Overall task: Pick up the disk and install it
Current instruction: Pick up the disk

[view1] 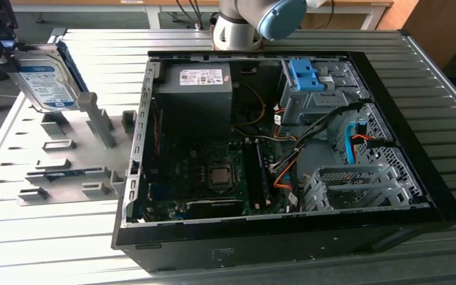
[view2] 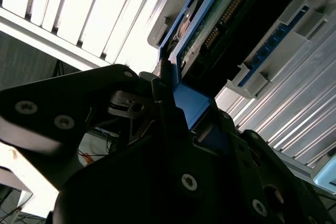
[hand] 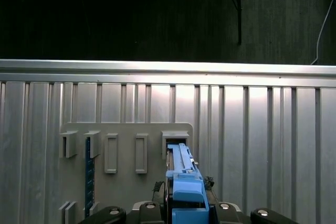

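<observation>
One disk — tilted — sits clamped in the claw.

The disk: silver drive, blue-and-white label, blue side rails. It stands on edge, tilted, at the exterior view's left, well apart from the open computer case. The hand clamps its blue handle end.

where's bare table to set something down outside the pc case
Bare ribbed table lies at the exterior view's lower left, bordered by the fixture plate and the case, and in a strip at the exterior view's right of the case. Crowded: the plate's grey holders, with the gripper holding the disk over them.
</observation>
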Available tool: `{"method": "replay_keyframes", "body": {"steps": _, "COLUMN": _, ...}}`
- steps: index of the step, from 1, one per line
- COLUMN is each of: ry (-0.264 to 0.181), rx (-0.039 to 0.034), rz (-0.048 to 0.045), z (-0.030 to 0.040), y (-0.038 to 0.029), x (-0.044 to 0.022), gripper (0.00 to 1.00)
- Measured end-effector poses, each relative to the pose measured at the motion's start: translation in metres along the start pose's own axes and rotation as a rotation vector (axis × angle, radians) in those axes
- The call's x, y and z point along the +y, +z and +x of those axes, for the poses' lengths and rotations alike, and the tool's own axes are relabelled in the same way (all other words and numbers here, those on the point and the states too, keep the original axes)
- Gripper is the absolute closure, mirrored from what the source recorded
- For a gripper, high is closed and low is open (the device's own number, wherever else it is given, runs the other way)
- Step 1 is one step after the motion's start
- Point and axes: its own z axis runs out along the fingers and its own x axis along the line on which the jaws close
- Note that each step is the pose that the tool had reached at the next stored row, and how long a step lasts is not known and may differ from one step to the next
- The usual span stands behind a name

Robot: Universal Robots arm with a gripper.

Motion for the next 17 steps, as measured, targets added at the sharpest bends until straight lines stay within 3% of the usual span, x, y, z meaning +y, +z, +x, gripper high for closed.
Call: {"method": "replay_keyframes", "body": {"steps": 17, "ry": 0.000, "rx": 0.0000, "rz": 0.0001, "z": -0.0001, "y": -0.0054, "x": 0.0000, "gripper": 0.64}}
